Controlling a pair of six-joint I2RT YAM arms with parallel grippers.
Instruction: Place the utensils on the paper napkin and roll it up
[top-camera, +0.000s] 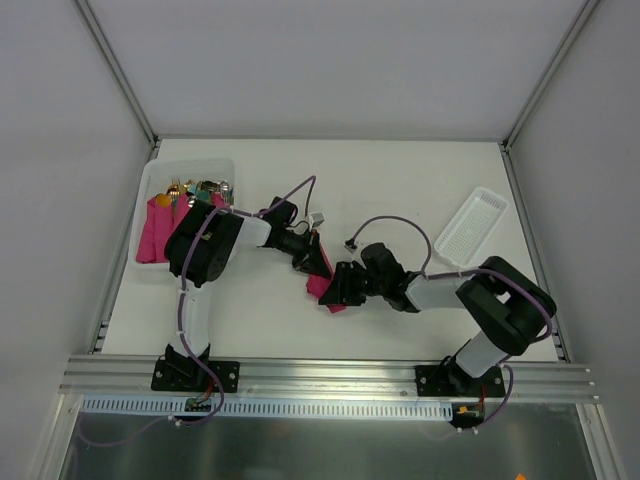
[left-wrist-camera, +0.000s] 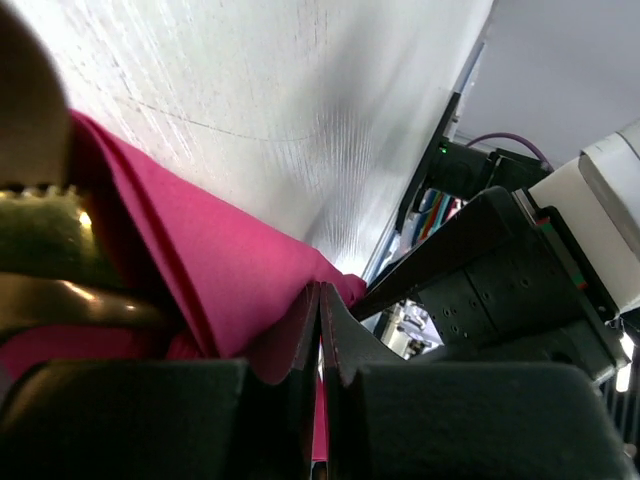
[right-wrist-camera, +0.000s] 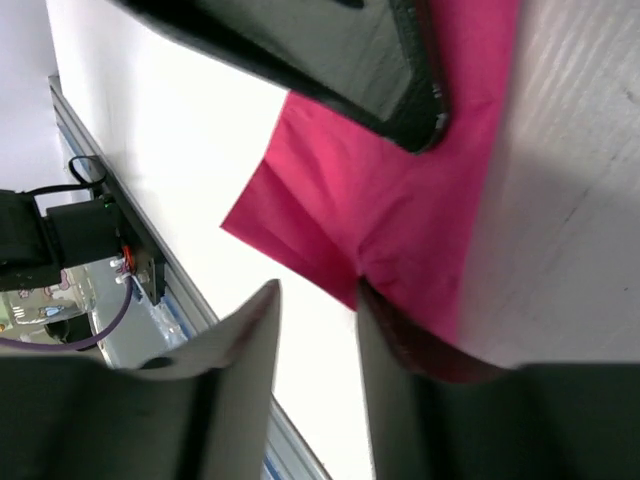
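I see a white counter (top-camera: 400, 180) w/ a clear plastic bin (top-camera: 160, 175) far L, holding pink napkin bundles w/ mixed cutlery tips. A white perforated plastic tray (top-camera: 470, 225) sits far R, well apart from the rest.

Both arms meet mid-counter over the thin magenta-pink paper napkin (top-camera: 325, 293), which lies folded there. L gripper (left-wrist-camera: 320, 300): fingers pinched together on a fold of the napkin. R gripper (right-wrist-camera: 315, 300): fingers parted by a narrow gap, bare counter showing between them, one finger touching the napkin edge.

Blurred gold-copper metal utensils (left-wrist-camera: 70, 305) rest against the napkin in L wrist view; can't tell which pieces.
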